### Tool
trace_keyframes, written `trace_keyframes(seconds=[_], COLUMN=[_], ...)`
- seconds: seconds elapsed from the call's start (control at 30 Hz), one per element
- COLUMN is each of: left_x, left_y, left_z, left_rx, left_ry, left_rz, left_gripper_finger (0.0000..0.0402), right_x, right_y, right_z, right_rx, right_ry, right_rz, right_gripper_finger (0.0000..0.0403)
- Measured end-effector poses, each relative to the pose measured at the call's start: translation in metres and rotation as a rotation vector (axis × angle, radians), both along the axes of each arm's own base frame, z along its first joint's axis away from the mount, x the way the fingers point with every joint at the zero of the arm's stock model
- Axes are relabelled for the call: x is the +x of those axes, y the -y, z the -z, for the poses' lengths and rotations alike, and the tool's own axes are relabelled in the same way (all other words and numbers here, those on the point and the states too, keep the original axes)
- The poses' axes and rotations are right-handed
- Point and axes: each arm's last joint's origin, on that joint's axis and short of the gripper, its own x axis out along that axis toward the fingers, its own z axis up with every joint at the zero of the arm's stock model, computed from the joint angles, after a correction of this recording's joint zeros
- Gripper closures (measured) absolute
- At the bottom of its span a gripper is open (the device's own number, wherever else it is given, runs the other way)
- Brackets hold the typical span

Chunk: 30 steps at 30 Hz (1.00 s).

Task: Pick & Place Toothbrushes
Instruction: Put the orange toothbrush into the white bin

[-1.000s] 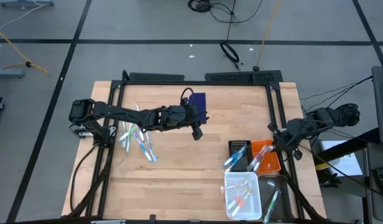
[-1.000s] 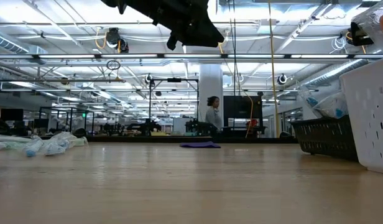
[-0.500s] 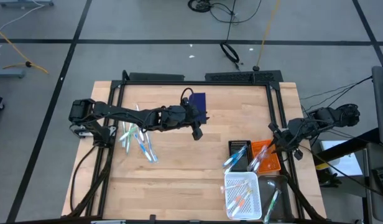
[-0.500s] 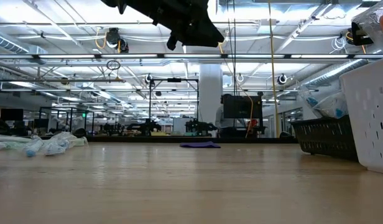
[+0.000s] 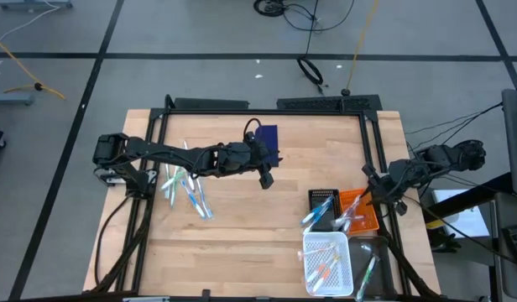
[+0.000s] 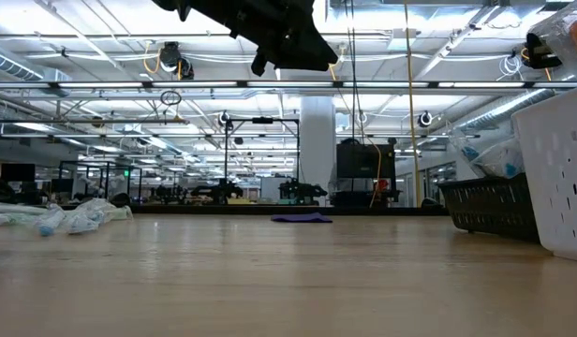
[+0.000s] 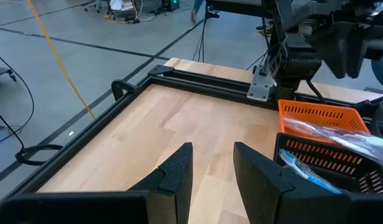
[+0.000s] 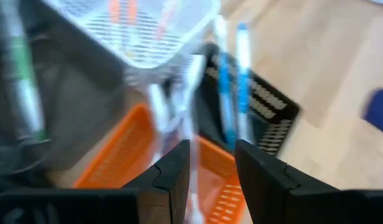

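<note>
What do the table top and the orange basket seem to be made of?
Table top: probably wood, pale with a matte finish; plank strips and grain show. Orange basket: likely moulded plastic; its walls are a uniform bright colour with regular slots.

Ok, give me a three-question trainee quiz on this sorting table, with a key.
1. True or false: the left gripper is open with nothing between its fingers.
2. Which basket is the right gripper above? A) white basket B) orange basket C) black basket
3. Fill in: the loose toothbrushes not yet sorted lie on the table's ___ side in the high view.

Key:
1. True; in the left wrist view bare table shows between the fingers.
2. B, the orange basket, next to the black basket and behind the white basket.
3. Left.
</note>
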Motion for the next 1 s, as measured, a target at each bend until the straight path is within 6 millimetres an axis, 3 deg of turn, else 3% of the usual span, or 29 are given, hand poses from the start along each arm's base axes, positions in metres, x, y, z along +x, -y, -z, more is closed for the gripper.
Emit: trace_keyframes(seconds=[0.3,0.57,0.77,1.0], left_x=[0.000,-0.001,-0.025,-0.064], left_y=[0.000,0.001,-0.007,-0.020], left_z=[0.000,0.001,0.001,0.000], left_rx=[-0.023,-0.038,-0.110,-0.250], left_ry=[0.009,-0.002,-0.161,-0.335], left_rz=[-0.008,-0.011,-0.175,-0.401], left_gripper_finger=[0.0284,0.0284,0.0284,0.0284], right_x=[0.027,0.075,0.130,0.185], right_y=[-0.003,-0.018,-0.027,-0.020], right_z=[-0.023,-0.037,-0.027,-0.006], right_rx=[0.020,0.155,0.155,0.153], right_ry=[0.285,0.392,0.400,0.448], right_rz=[0.186,0.324,0.406,0.514], right_gripper_finger=[0.0286,0.0293,0.0293,0.0293])
